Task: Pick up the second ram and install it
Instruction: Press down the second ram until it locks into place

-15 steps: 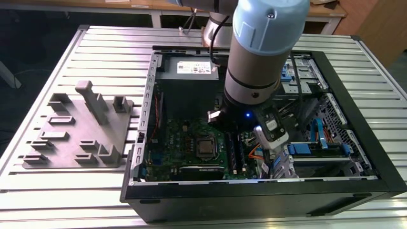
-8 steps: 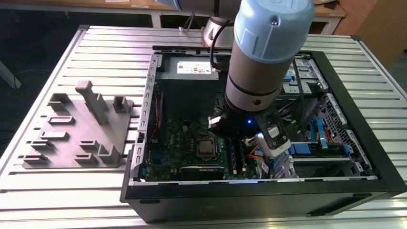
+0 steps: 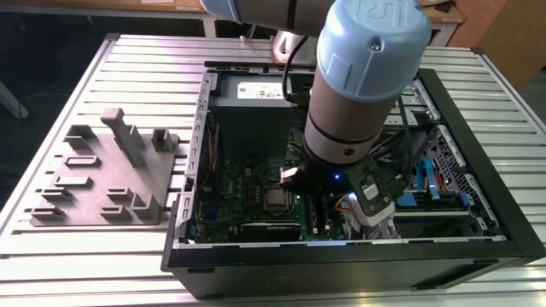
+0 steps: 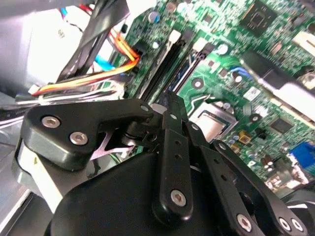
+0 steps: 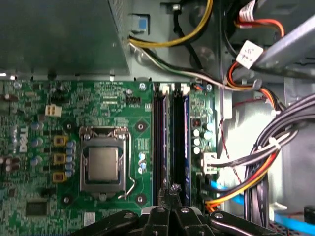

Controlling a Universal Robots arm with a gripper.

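Note:
In the first wrist view a long, thin dark strip, which I take for the second ram (image 5: 178, 142), stands edge-on in the blue-edged slot on the green motherboard (image 5: 118, 108). An empty-looking black slot (image 5: 160, 142) runs beside it. My gripper (image 5: 173, 188) is over the near end of these slots, its two black fingertips pressed together with nothing visible between them. Whether they touch the strip is hidden. The second wrist view has the shut gripper (image 4: 170, 101) pointing at the same slots. In the exterior view the gripper (image 3: 375, 220) reaches down inside the open computer case (image 3: 477, 249).
The metal processor socket (image 5: 104, 164) lies beside the slots. Bundles of orange, black and white cables (image 5: 256, 172) crowd their other side. A grey plastic fixture (image 3: 102, 173) stands on the slatted table at the exterior view's left. The case walls close in around the arm.

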